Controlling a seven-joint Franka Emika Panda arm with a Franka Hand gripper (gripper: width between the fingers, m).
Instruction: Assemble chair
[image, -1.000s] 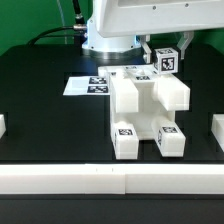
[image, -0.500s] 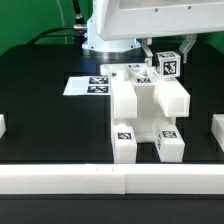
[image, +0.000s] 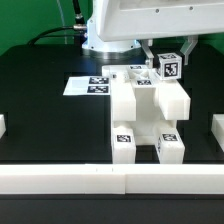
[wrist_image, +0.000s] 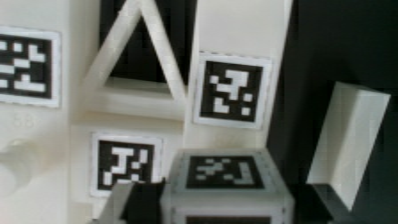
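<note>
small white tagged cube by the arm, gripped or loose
Gripped: the small white tagged cube sits pinched between the jaws of the gripper.

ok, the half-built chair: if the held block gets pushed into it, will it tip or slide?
Probably stiff: the half-built chair is chunky white blocks. Tipping looks unlikely, as it lies on its side. Sliding seems likelier when the gripper presses its tagged block in: smooth plastic on the smooth black table, no clamp visible.

Arm (image: 125, 20) reaching down from above; claw (image: 167, 60) vertical, fingers pinched against tagged part (image: 168, 68).
</note>
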